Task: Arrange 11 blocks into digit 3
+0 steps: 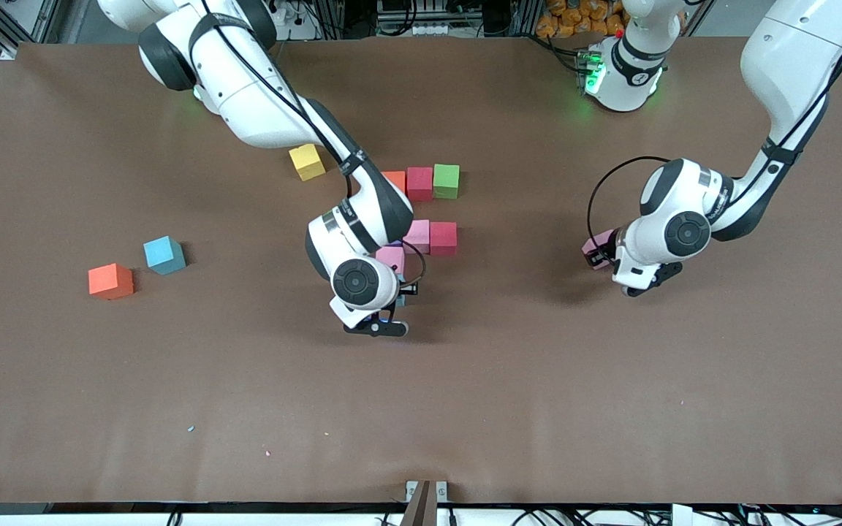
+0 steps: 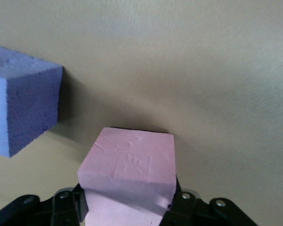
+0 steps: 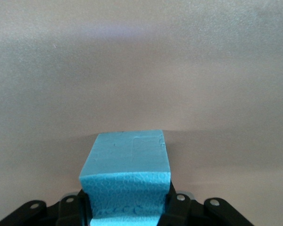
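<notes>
Toward the right arm's end of the table you have an orange block [image 1: 110, 281] and a blue block [image 1: 164, 255] lying just beside each other, well apart from the rest. A yellow block [image 1: 307, 161] sits alone near the right arm.

At mid-table, the partly built figure shows an orange cube [image 1: 396, 179], a red cube [image 1: 419, 183] and a green cube [image 1: 446, 181] in a row, with pink cubes [image 1: 416, 236] and a second red cube [image 1: 443, 238] nearer the front camera.

Your right gripper [image 3: 126, 214], low beside that figure, is clamped on a teal block [image 3: 126, 176].

Your left gripper [image 2: 128, 212], toward the left arm's end, is closing its jaws on a pink block [image 2: 128, 165]; a purple block [image 2: 21, 103] lies near it.
</notes>
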You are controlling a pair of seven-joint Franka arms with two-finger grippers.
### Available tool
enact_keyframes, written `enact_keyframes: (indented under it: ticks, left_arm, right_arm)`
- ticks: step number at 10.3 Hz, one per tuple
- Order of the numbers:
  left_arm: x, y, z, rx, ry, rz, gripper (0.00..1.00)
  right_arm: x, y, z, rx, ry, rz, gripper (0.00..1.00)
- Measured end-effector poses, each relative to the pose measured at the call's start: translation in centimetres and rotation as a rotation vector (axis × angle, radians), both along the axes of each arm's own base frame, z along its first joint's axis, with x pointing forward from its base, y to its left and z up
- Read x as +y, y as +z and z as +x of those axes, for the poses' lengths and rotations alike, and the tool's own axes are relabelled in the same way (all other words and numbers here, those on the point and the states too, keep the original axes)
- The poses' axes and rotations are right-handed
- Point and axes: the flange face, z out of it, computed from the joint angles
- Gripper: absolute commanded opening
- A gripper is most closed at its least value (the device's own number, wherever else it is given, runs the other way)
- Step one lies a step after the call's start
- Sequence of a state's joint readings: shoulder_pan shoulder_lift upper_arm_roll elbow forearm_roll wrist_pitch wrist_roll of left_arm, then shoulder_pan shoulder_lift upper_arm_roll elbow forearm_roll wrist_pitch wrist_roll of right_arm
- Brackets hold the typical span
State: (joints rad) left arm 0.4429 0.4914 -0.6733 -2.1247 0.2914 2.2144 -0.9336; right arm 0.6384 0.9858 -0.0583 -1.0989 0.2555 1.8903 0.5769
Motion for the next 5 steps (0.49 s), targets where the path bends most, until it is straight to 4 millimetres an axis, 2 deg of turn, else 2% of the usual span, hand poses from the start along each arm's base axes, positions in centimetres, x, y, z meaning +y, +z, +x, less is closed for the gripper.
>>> enact_keyframes:
  ticks: [2,5]
  left_arm:
    - [-0.2,1.8,1.8,-0.006,0.055,0.021,0.08]
    - [-3.4,4.0,4.9,-0.024,0.191,0.019,0.06]
  right_arm:
    - [0.0,0.0,0.0,0.001,-0.002,-0.001,0.00]
    - [-0.2,0.0,0.2,0.000,-0.010,-0.002,0.00]
